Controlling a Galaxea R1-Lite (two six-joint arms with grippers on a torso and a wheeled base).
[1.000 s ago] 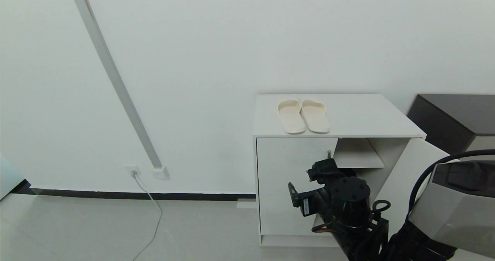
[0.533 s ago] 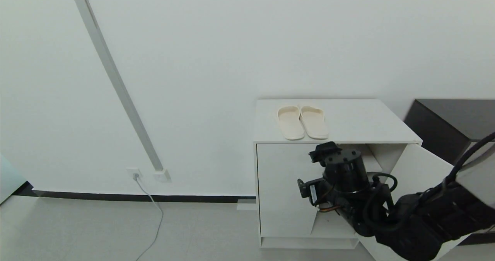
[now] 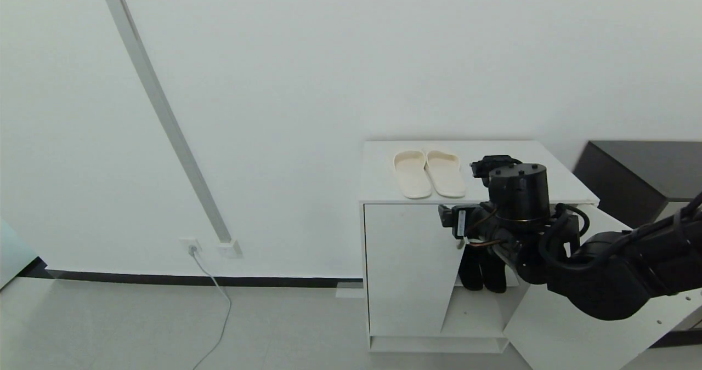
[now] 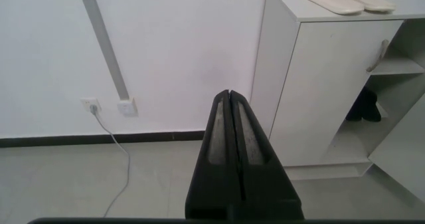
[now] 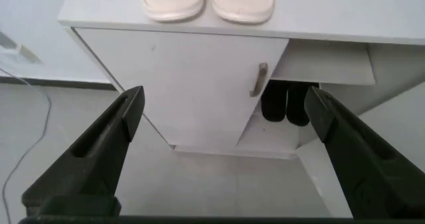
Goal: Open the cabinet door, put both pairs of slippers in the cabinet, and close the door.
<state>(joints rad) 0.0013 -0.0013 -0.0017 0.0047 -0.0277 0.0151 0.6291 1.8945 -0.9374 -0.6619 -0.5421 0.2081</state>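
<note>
Facing white wall (image 3: 329, 57), cabinet (image 3: 406, 260) w/ R door (image 3: 576, 326) hanging open. Housing black slippers (image 3: 482, 271) on inner shelf (image 4: 345, 147); carrying cream slippers (image 3: 429, 172) on top, pending pickup. Holding right gripper (image 5: 222, 101) near them, jaws spread wide, empty, prob. for approach. Parking left gripper (image 4: 230, 98) clear, pressed closed, empty.

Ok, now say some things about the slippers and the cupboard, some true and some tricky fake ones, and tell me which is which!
1. The pair of flat cream slippers lies on top of the boxy white cabinet. True.
2. The pair of black slippers sits on the floor outside the cabinet. False: they stand inside it, in the open half.
3. The right gripper is holding a cream slipper. False: it is open and empty.
4. The left gripper is shut with nothing in it. True.
5. Both cabinet doors are closed. False: the right door is swung open, and only the left door is closed.
</note>
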